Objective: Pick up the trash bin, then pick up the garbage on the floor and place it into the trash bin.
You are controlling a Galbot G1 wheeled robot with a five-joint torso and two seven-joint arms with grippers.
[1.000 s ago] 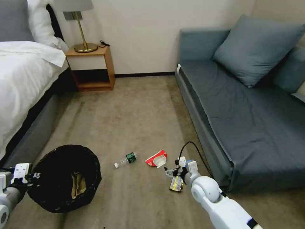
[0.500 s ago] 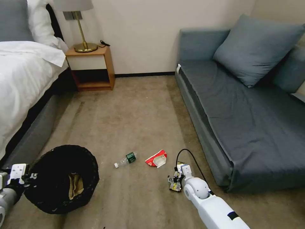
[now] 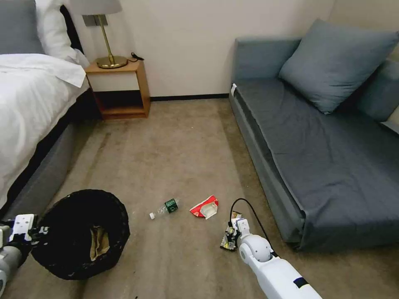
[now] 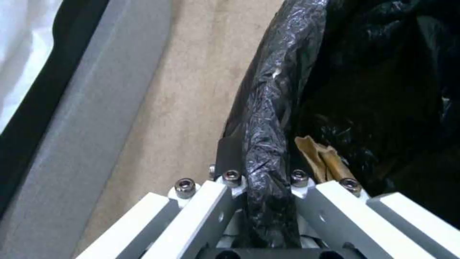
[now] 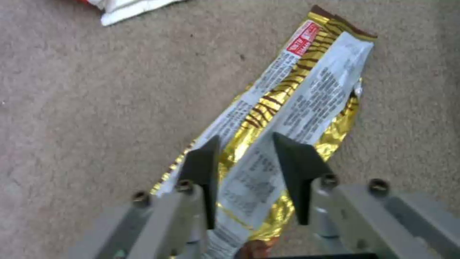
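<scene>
Left gripper (image 4: 261, 180) clamped on the bagged rim of the bin (image 3: 79, 232), held low beside the bed (image 3: 29, 108) with brown paper (image 3: 99, 242) inside; right gripper (image 5: 242, 158) spread over the foil wrapper (image 5: 287, 104) on the floor, bottle (image 3: 165, 207) and red packet (image 3: 204, 207) nearby.

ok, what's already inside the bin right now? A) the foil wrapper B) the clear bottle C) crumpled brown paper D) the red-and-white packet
C: crumpled brown paper lies inside the black-lined trash bin, whose rim the left gripper clamps. The bottle and red-and-white packet lie on the carpet, and the foil wrapper lies on the floor between the fingers of the right gripper, which are apart.
</scene>
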